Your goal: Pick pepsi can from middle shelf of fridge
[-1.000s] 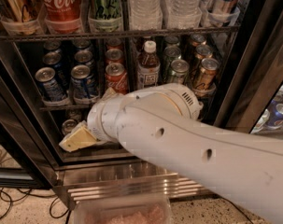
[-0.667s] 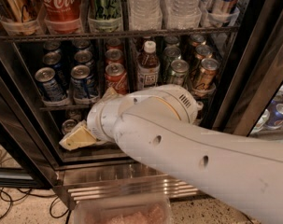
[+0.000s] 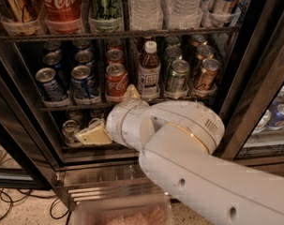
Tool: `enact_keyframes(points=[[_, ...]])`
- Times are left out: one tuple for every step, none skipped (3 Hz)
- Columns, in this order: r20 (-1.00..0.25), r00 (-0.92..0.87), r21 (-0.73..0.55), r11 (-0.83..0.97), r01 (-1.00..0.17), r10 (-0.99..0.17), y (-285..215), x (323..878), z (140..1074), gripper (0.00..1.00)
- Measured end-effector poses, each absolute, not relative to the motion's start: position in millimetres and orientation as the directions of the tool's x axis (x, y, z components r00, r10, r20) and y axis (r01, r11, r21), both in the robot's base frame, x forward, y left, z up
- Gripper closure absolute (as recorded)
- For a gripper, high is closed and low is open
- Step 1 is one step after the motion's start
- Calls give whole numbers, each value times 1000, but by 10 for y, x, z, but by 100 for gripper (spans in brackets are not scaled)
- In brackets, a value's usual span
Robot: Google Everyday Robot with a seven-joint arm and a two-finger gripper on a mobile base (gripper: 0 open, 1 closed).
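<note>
Camera view shows the fridge [image 3: 254, 93] standing open and the approach step in hand: the grasp is not yet made. The pepsi can [image 3: 84, 83] stands upright at the front of the middle shelf [image 3: 62, 107], just beside the red cola can [image 3: 116, 81] on its left as viewed, with a second blue can one place further left of that red can. The claw [image 3: 93, 135] sits below and to the left of the red cola can, under the level of the shelf wire and so lower than the target. It lies close to a silver-topped can [image 3: 70, 130] on the rack beneath; whether the two touch cannot be told. The claw is spread fully open, though the white wrist and forearm [image 3: 179, 139] cover much of it; nothing is seen held in it. In my judgement the next move calls for raising the claw above the shelf wire, bringing it level with the pepsi can's body and in line with it, then advancing between that can and the red cola can without knocking either. Clearance there looks tight, as the cans stand close together.
</note>
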State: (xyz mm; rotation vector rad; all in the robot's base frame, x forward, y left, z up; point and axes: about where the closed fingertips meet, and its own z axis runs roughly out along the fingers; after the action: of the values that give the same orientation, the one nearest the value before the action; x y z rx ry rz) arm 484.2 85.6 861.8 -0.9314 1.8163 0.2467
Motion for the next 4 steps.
enact_keyframes(points=[[-903, -165, -210, 743, -635, -396, 605, 4833, 8767, 0], [-903, -164, -210, 743, -635, -396, 605, 4833, 8767, 0], [-903, -119, -256, 741, -620, -412, 526, 4796, 8851, 0], [-911, -61, -285, 729, -622, -408, 546, 4807, 8903, 0]])
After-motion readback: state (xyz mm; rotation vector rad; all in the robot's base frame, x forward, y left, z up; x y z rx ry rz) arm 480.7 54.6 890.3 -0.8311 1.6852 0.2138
